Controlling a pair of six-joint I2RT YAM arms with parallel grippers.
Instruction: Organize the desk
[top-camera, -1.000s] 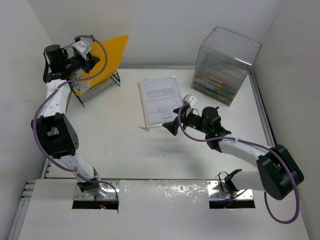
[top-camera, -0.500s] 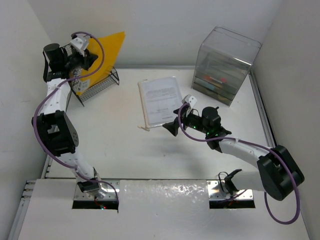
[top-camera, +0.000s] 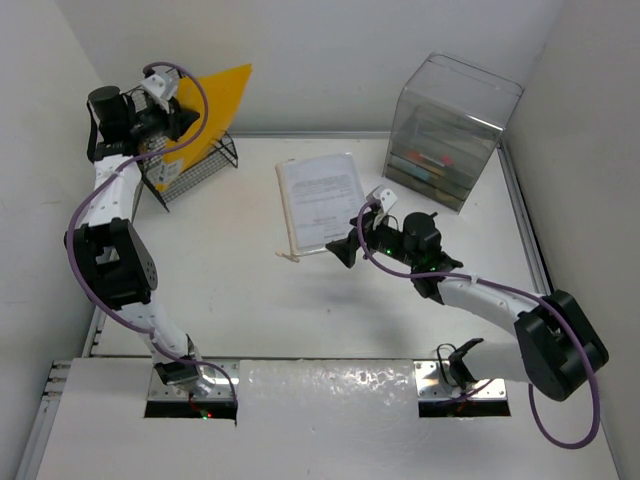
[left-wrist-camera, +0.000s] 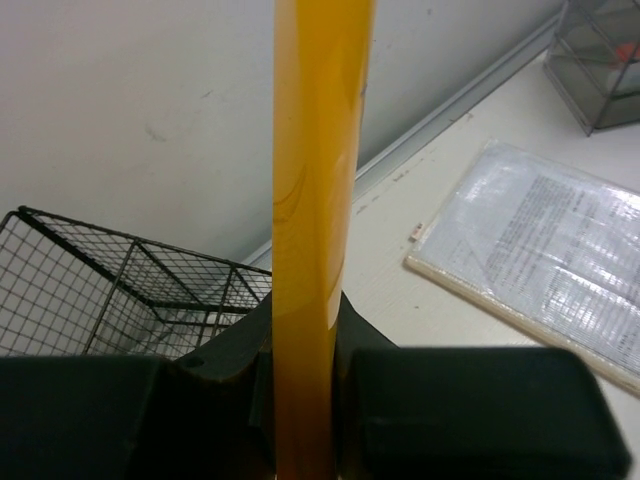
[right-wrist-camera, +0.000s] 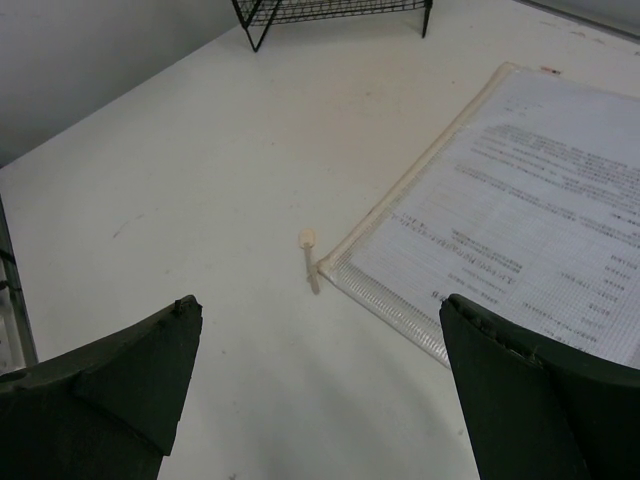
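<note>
Your left claw (top-camera: 172, 120) is up at the far left corner of the counter (top-camera: 230, 290). It is pinched tight on a yellow folder (top-camera: 222, 98). The folder stands on its edge between the two fingers, and in the left wrist view it looks like one thin yellow stripe going straight up. Right under it sits the black wire rack (top-camera: 198, 172), close to the wall. You cannot tell if the folder touches the rack.

Your right claw (top-camera: 346, 252) is wide open and holds nothing. It hangs well above the middle of the counter. It points at the near left corner of a clear pouch (top-camera: 320, 198) with printed pages inside. The pouch lies flat. A little cream tab (right-wrist-camera: 309, 258) sticks out from that corner (it rests on the bare white top, between the two open fingers in the right wrist view).

A clear drawer box (top-camera: 452, 130) stands at the far right corner, well apart from both claws.

The counter is the big white top under both arms, with thin silver rails along its edges.
</note>
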